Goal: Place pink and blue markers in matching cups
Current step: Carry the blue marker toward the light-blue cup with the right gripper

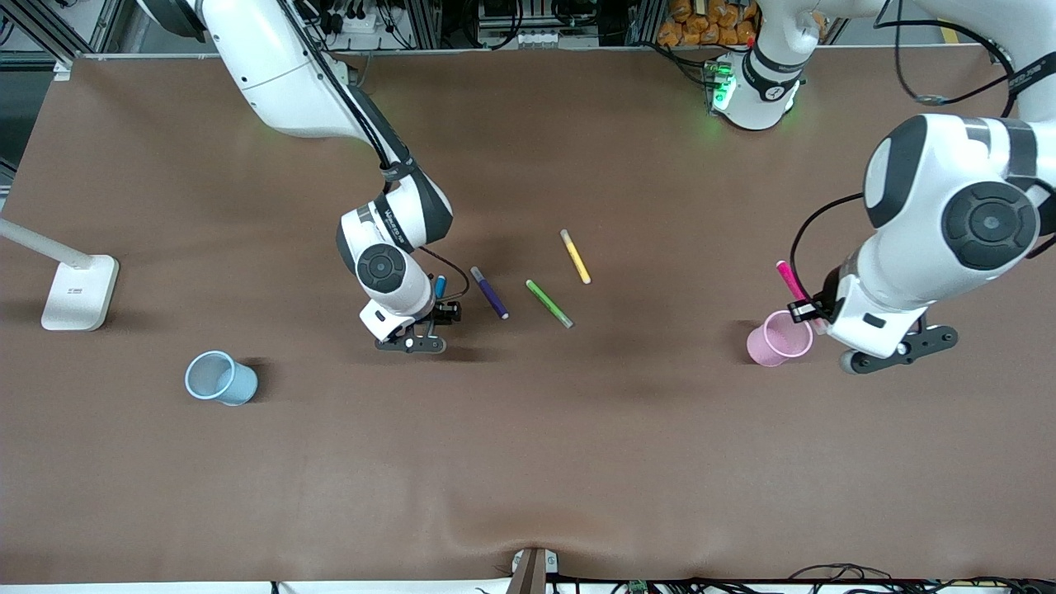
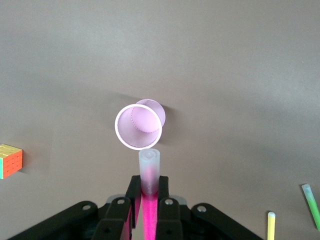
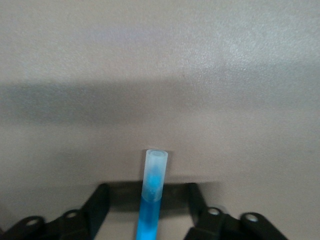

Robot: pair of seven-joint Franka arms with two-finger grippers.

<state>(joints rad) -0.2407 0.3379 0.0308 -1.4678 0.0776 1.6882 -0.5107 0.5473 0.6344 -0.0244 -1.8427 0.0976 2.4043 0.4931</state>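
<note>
The left claw (image 1: 799, 312) is clamping the pink marker (image 1: 788, 279) and hovering right over the pink cup (image 1: 761, 346), out at three o'clock on the table (image 1: 528, 462), at the left arm's end. The right claw (image 1: 445, 313) is sitting low over the blue marker (image 1: 440, 286), just off centre toward nine o'clock. The blue cup (image 1: 239, 386) is waiting at eight o'clock, well apart.

In the left wrist view, the left claw (image 2: 149, 200) is pinching the pink marker (image 2: 149, 172), whose grey tip is lining up with the rim of the pink cup (image 2: 120, 135), not plainly with its mouth. Let go like this and it could clip the rim, bounce out or tip that light cup.

In the right wrist view, the right claw (image 3: 147, 190) is standing open, its fingers (image 3: 100, 192) straddling the blue marker (image 3: 152, 200) without touching it. A lopsided squeeze could roll it away.

Counting up: five markers, namely pink, blue, purple (image 1: 489, 292), green (image 1: 549, 303) and yellow (image 1: 575, 256). There are two cups and two arms.
</note>
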